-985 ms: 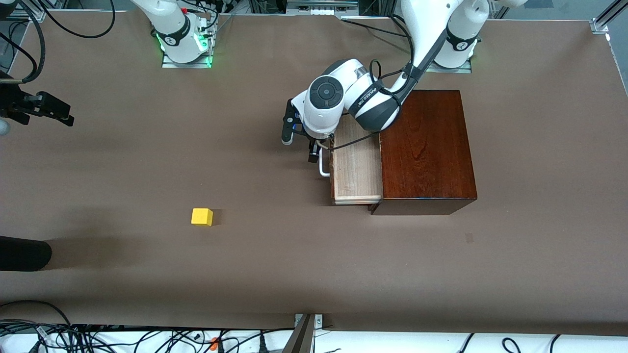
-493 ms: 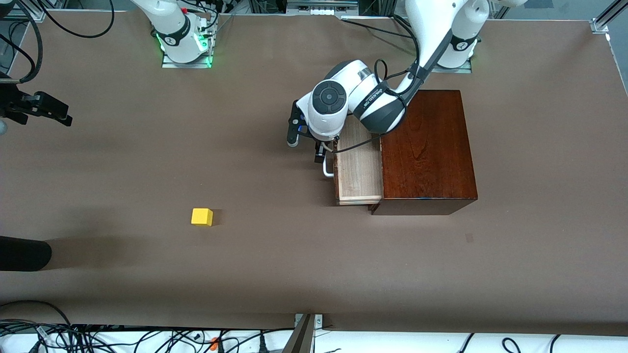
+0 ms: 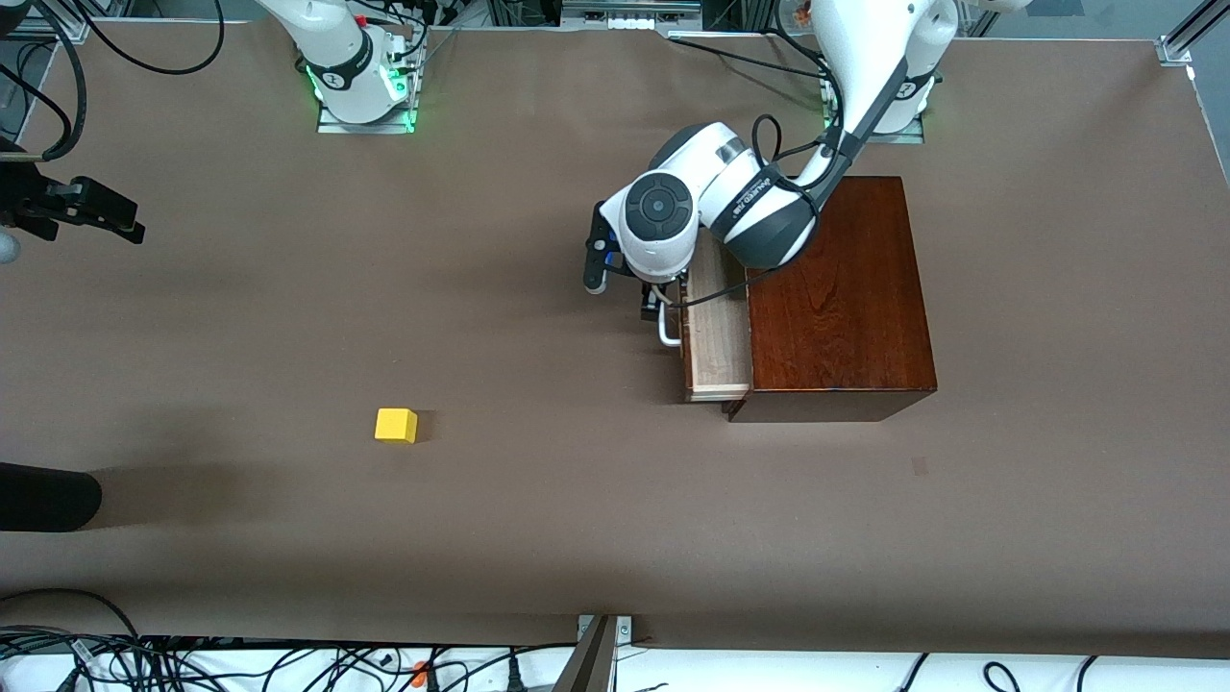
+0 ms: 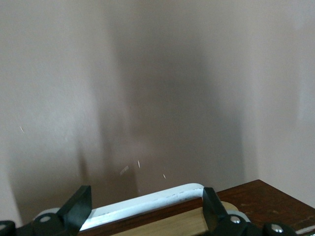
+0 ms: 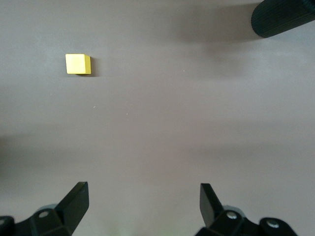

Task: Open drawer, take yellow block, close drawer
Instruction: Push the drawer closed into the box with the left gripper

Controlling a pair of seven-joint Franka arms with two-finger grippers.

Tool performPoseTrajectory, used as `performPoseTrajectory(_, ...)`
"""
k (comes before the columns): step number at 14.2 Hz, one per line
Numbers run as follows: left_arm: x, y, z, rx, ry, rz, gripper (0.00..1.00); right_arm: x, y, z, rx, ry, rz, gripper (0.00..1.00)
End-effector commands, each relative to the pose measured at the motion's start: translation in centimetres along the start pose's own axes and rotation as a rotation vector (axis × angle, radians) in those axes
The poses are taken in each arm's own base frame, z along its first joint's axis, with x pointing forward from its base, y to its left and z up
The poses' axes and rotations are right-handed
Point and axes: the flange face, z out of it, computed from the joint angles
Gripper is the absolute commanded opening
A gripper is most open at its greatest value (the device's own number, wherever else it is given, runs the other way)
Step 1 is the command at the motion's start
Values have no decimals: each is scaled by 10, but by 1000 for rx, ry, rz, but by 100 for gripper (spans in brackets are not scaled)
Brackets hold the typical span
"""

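White handle [image 3: 665, 330] of the part-open drawer [image 3: 719, 332] sits between the left gripper's [image 3: 653, 309] wide fingers.
Yellow block [image 3: 396, 425] lies well apart from the drawer; right gripper [image 5: 142, 204] waits, spread wide.

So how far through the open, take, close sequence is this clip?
Late stage. The yellow block already sits out on the table, toward the right arm's end. The drawer is only partly out of the wooden box, and has slid inward over the last second. The left gripper is at the white handle, jaws apart, pushing. Left: fully shutting it. The right gripper waits, open.
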Motion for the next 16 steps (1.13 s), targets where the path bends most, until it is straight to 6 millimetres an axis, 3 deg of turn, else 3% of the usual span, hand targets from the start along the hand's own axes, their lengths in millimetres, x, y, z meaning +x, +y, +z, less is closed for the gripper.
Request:
performPoseTrajectory(1, -68, -21, -9, -8, -94, -69, 100, -7, -1, -9, 18, -1, 10, 100)
performPoseTrajectory(5, -94, -27, -27, -11, -93, -110, 100, -7, 2, -8, 19, -5, 14, 100)
performPoseTrajectory(10, -108, -30, -34, -17, -92, -131, 100, -11, 6, -7, 20, -30, 10, 100)
performPoseTrajectory(14, -96, -24, -40, -13, -70, -117, 100, -12, 1, -5, 22, -47, -1, 100)
performPoseTrajectory(16, -75, -11, -63, 17, -40, -93, 100, -12, 1, -4, 22, -51, -1, 100)
